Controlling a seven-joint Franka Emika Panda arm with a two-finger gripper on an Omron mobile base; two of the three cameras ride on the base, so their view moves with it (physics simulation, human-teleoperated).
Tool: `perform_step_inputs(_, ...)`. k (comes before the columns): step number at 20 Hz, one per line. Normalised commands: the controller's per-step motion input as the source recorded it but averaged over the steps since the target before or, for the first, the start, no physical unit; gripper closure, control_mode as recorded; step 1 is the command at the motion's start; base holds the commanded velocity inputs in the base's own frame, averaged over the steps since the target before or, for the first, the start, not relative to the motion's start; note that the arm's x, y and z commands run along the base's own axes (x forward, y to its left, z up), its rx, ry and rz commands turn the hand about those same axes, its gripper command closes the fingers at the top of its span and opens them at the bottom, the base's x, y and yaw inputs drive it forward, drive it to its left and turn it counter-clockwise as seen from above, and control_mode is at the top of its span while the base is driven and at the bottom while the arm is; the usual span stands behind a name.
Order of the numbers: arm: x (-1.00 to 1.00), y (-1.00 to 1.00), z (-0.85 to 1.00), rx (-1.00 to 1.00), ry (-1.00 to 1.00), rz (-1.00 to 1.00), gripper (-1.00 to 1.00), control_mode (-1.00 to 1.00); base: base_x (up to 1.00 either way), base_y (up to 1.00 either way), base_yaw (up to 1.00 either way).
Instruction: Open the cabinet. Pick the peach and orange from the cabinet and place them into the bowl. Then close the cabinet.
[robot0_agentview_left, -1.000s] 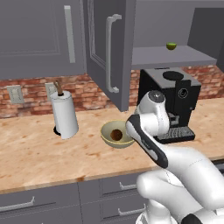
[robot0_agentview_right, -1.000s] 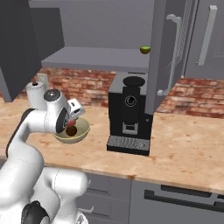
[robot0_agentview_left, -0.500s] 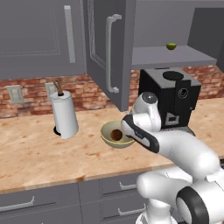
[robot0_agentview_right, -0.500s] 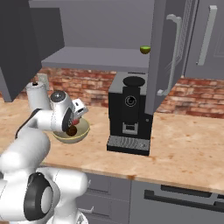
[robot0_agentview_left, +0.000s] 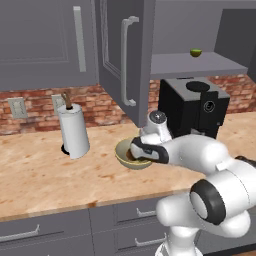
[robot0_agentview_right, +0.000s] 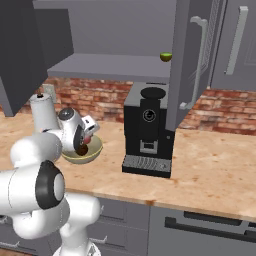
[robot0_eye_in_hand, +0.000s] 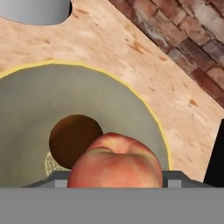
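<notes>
The peach (robot0_eye_in_hand: 114, 162) sits between the two fingers, whose grey pads (robot0_eye_in_hand: 174, 178) flank it on either side; the jaws stand wide around it, and it seems gripped, though contact cannot be confirmed. Just beyond the fingers, lower in the bowl (robot0_eye_in_hand: 131, 113), lies the orange (robot0_eye_in_hand: 72, 139), touching the peach's side and resting on the bowl's floor. From the base views the gripper (robot0_agentview_left: 136, 154) reaches down into the bowl.

The bowl stands on a mottled tan stone counter (robot0_agentview_left: 40, 175) backed by a red brick wall (robot0_agentview_left: 35, 102). To the left of the fingers, near the bowl, is a paper-towel roll (robot0_agentview_left: 73, 131) on its holder, with wall outlets (robot0_agentview_left: 16, 107) behind it. To the right, close beside the bowl, stands a black coffee machine (robot0_agentview_left: 192, 107).

Above, the cabinet (robot0_agentview_left: 165, 30) is open: one door (robot0_agentview_left: 122, 55) swings out over the bowl, its bar handle (robot0_agentview_left: 125, 60) facing forward. On the grey shelf (robot0_agentview_right: 110, 67) a small green fruit (robot0_agentview_right: 165, 56) remains. Grey drawers (robot0_agentview_left: 30, 232) run beneath the counter.
</notes>
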Motion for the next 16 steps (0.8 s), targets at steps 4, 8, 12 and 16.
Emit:
perform_step_inputs(4, 0.19, 0.01, -0.42, -0.06, 0.0, 0.0, 1.0, -1.0, 0.0, 0.0, 0.0)
perform_step_inputs(8, 0.11, 0.0, -0.16, -0.02, -0.01, 0.0, -1.0, -1.0, 0.0, 0.0, 0.0)
perform_step_inputs(12, 0.0, 0.0, 0.0, 0.0, 0.0, 0.0, -1.0, -1.0, 0.0, 0.0, 0.0)
perform_step_inputs(16, 0.0, 0.0, 0.01, 0.0, 0.0, 0.0, -1.0, -1.0, 0.0, 0.0, 0.0)
